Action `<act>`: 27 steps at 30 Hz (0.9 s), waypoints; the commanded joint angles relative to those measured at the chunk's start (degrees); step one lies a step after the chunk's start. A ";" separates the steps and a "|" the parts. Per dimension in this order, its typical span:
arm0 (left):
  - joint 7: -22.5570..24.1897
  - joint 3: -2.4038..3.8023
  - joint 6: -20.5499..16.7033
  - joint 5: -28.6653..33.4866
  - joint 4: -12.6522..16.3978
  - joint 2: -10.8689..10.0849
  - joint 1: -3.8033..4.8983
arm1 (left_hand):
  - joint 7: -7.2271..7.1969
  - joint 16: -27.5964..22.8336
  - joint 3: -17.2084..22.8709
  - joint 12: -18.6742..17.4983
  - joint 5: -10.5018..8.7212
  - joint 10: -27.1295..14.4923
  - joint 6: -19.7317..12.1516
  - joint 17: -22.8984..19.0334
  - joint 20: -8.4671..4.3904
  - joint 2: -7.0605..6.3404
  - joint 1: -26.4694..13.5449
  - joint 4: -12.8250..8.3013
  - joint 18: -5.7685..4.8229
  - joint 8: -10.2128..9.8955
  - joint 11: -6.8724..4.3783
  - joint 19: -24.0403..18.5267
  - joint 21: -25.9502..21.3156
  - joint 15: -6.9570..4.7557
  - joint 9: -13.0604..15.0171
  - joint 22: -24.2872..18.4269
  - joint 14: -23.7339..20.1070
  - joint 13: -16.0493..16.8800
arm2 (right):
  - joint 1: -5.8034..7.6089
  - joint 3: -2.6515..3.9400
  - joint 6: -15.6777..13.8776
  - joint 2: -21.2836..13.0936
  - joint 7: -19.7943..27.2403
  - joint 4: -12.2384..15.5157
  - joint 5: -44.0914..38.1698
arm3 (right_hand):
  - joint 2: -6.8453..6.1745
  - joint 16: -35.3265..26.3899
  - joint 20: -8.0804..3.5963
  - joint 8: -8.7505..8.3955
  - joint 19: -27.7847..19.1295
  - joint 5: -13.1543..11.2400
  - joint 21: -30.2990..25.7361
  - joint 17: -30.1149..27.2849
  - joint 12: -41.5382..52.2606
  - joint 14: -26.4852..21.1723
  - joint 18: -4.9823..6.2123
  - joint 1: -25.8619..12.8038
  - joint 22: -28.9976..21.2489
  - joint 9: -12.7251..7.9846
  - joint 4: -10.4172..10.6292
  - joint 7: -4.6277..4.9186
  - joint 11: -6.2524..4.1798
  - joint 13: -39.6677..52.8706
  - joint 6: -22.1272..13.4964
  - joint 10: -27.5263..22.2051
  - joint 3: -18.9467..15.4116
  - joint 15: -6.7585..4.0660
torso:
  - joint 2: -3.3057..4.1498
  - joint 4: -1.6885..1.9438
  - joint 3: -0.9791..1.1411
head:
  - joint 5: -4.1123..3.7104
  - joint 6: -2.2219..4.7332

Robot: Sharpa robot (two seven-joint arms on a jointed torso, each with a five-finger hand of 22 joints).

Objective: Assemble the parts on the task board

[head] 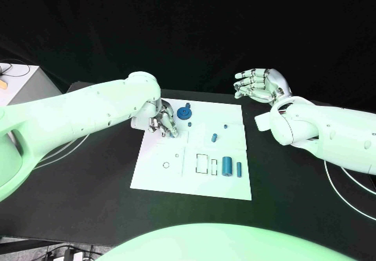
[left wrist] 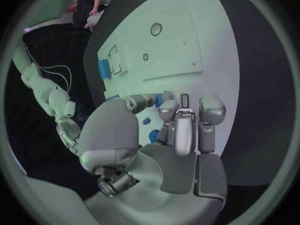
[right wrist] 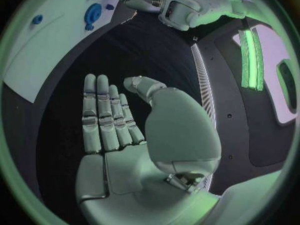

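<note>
While my left hand curls over the board, whether pinching a part I cannot tell, I should lower gently; my right hand hovers spread beyond the board's far corner.

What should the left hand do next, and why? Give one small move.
Probably close the left hand on the small blue piece at its fingertips. The hand is still above the white board, beside the blue gear, and I cannot tell that it has a firm hold. The right hand is open, off the board.
</note>
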 commanded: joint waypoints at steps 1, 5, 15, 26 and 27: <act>-0.17 -0.16 -1.95 -1.81 -0.22 -0.05 -0.14 | 0.25 -0.29 11.06 -0.45 -0.38 -0.32 -0.75 7.68 0.09 0.44 -0.02 -11.80 -0.28 -0.80 0.23 -0.40 -0.33 0.37 -0.17 -0.19 3.50 -0.18 | -0.03 0.02 1.00 -0.03 0.50 0.09 -0.30 | 0.50 -0.25 0.27 -0.04 -0.05 0.35 -0.23 -0.07 -0.36 0.17 0.27 0.00 -0.07 -0.05 -0.34 2.86 0.23 -0.07 -0.44 0.02 -0.01 0.39 | 0.02 -0.04 0.01 | 0.01 0.00; -0.14 -0.16 -2.04 -1.75 -0.17 -0.22 -0.13 | 0.39 -0.57 6.70 -0.64 -0.61 -0.94 -1.65 7.12 0.52 -0.41 -2.18 -10.07 -0.11 -2.67 0.50 -1.03 -1.08 0.78 -0.35 -1.06 3.23 -0.47 | -0.03 0.02 1.06 -0.07 0.46 0.11 -0.30 | 0.50 -0.28 0.28 -0.04 -0.06 0.36 -0.24 -0.08 -0.38 0.17 0.26 -0.02 -0.09 -0.06 -0.35 2.87 0.24 -0.08 -0.45 0.01 -0.03 0.40 | 0.03 0.00 -0.01 | -0.02 0.00; -0.09 -0.14 -1.96 -1.38 -0.11 -0.39 -0.13 | 0.45 -0.76 1.28 -0.66 -0.53 -1.78 -0.43 6.80 0.68 -2.31 -4.49 -7.29 -0.02 -4.64 0.67 -1.21 -1.75 0.87 -0.77 -1.71 3.04 -0.36 | -0.04 0.02 1.18 -0.07 0.42 0.12 -0.30 | 0.47 -0.34 0.29 -0.05 -0.10 0.36 -0.28 -0.11 -0.42 0.12 0.25 -0.05 -0.14 -0.07 -0.40 2.88 0.26 -0.08 -0.48 -0.06 -0.05 0.42 | 0.01 0.03 -0.02 | -0.13 0.00; -0.10 -0.14 -1.36 -1.27 0.19 -0.74 -0.13 | 0.69 -0.81 -3.16 -0.63 -0.71 -2.08 0.31 6.73 0.86 -4.05 -5.70 -4.93 -0.02 -5.54 0.90 -1.22 -2.06 1.06 -0.71 -1.98 2.98 -0.18 | -0.06 0.02 1.28 -0.12 0.37 0.11 -0.30 | 0.46 -0.69 0.36 -0.09 -0.36 0.40 -0.47 -0.27 -0.52 -0.21 0.16 -0.13 -0.36 -0.13 -0.56 2.94 0.35 -0.09 -0.63 -0.22 -0.06 0.57 | -0.01 0.08 -0.06 | -0.09 0.00; -0.10 -0.14 -1.27 -1.28 0.30 -0.83 -0.13 | 0.74 -0.83 -4.13 -0.66 -0.73 -2.16 0.35 6.70 0.89 -4.26 -5.75 -4.50 0.00 -5.68 0.95 -1.21 -2.11 1.10 -0.67 -2.02 2.96 -0.20 | -0.07 0.02 1.29 -0.11 0.37 0.10 -0.30 | 0.47 -0.74 0.37 -0.10 -0.40 0.40 -0.50 -0.29 -0.54 -0.25 0.15 -0.15 -0.39 -0.14 -0.58 2.96 0.37 -0.09 -0.66 -0.26 -0.07 0.59 | -0.04 0.10 -0.08 | -0.07 0.00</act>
